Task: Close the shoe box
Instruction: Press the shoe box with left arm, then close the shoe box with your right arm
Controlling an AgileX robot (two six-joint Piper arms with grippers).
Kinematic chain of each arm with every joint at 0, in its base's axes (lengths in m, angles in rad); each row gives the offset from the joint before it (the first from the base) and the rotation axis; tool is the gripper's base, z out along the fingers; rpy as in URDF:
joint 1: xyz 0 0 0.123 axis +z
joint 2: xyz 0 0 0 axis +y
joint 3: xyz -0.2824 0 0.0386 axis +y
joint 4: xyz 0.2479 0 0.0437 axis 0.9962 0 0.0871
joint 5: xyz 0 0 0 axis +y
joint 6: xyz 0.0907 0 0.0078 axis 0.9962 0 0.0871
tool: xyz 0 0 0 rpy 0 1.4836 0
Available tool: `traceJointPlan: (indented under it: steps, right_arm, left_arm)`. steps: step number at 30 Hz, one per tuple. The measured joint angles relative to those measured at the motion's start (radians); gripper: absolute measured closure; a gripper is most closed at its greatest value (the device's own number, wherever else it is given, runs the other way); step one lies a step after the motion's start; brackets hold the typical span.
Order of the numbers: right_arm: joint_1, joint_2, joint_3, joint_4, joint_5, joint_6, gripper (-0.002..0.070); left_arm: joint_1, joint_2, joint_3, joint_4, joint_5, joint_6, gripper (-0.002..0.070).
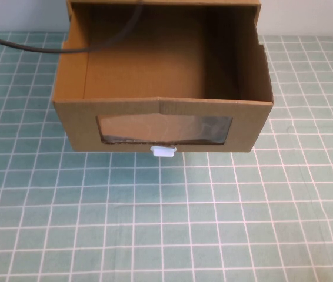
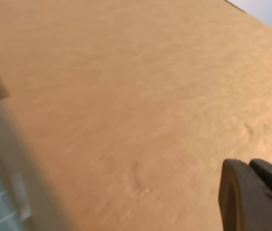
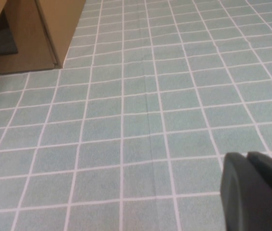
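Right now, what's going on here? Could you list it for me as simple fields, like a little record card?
Shoe box: brown cardboard, drawer pulled out, nothing visible inside
Window: clear, in the drawer's front
Pull tab: white, below the window
Cable: dark, runs over the box's left rim
Table: green, white grid
Left gripper: beside a cardboard wall
Right gripper: above bare table, near the box
Task state: not yet closed

Matte black rounded fingers (image 3: 256, 192)

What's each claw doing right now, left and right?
Left claw: right up against the box wall, holding nothing visible; open or closed cannot be told.
Right claw: over the bare mat, holding nothing visible; cannot be told.
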Motion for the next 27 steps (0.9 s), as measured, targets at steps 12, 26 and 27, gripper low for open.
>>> traceJointPlan:
  steps: [12,26,27]
  right_arm:
    - [0.000,0.000,0.000,0.157,-0.096,0.000,0.0689]
    - [0.000,0.000,-0.038,0.596,-0.221,0.002,0.0689]
    - [0.000,0.002,-0.073,0.600,-0.155,0.002,0.0689]
  left_arm:
    - [-0.046,0.084,-0.030,0.033,0.002,0.016,0.0680]
    - [-0.046,0.095,-0.038,0.043,0.010,0.015,0.0680]
    - [-0.046,0.095,-0.038,0.043,0.010,0.013,0.0680]
